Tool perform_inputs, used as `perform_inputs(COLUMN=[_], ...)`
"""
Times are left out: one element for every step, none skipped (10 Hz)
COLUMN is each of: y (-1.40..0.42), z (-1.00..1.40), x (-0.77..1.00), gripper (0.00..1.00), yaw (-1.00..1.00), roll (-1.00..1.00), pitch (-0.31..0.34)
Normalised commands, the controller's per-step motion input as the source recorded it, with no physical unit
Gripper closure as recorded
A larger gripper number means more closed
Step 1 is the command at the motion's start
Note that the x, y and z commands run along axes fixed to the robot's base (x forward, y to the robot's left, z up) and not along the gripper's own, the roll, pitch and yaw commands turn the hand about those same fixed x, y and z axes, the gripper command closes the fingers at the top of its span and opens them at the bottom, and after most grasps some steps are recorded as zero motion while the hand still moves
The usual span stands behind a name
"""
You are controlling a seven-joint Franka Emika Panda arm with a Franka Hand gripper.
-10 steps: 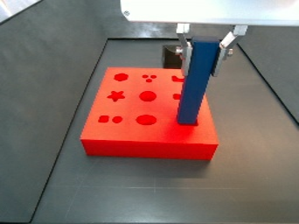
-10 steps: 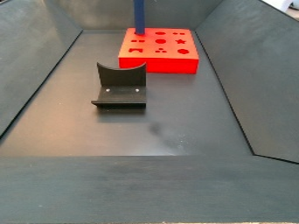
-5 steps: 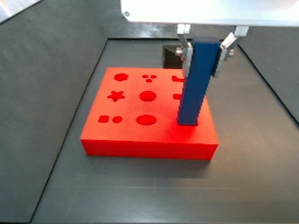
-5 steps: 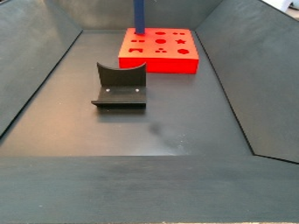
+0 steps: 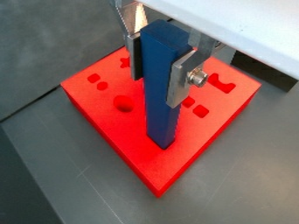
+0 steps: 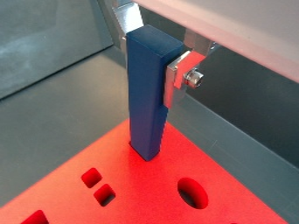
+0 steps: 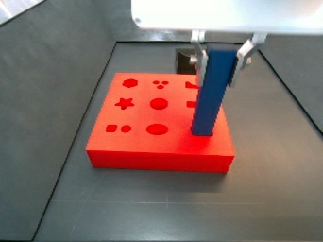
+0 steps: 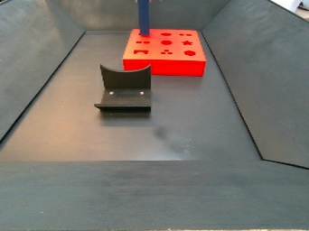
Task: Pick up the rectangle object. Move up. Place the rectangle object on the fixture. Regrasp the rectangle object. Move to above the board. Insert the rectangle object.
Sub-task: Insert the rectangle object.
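Jaws of gripper clamp top of upright rectangle object, lower end meeting board.

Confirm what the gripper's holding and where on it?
The gripper is shut on the blue bar, upright over the red board, clamped near its top end.

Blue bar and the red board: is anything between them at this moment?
Nothing visible. The gripper holds the rectangle object upright, and its lower end already meets the board top near one edge. The fixture stands apart on the floor.
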Motion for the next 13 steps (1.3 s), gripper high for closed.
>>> perform_inputs(y=[0.00, 0.00, 0.00, 0.00, 0.00, 0.00, 0.00, 0.00, 0.00, -0.05, -0.03, -0.06, -0.15], z=[-0.27, -0.27, -0.26, -0.27, -0.31, -0.32, -0.34, -0.39, -0.45, -0.52, -0.47, -0.39, -0.53], x=[0.00, 0.00, -0.06, -0.17, -0.27, -0.28, -0.24, -0.19, -0.14, -0.08, 0.00, 0.00, 0.08], gripper=[1.00, 1.00, 1.00, 1.00, 1.00, 1.00, 1.00, 1.00, 1.00, 1.00, 1.00, 1.00, 1.00], yaw=[0.02, 0.00, 0.00, 0.00, 0.00, 0.00, 0.00, 0.00, 0.00, 0.00, 0.00, 0.00, 0.05], roll=[-0.02, -0.02, -0.03, -0.03, -0.01, 0.00, 0.00, 0.00, 0.04, 0.12, 0.12, 0.19, 0.33], pitch=[-0.059, -0.076, -0.109, -0.177, -0.234, -0.240, -0.211, -0.180, -0.140, -0.109, -0.053, 0.000, 0.026])
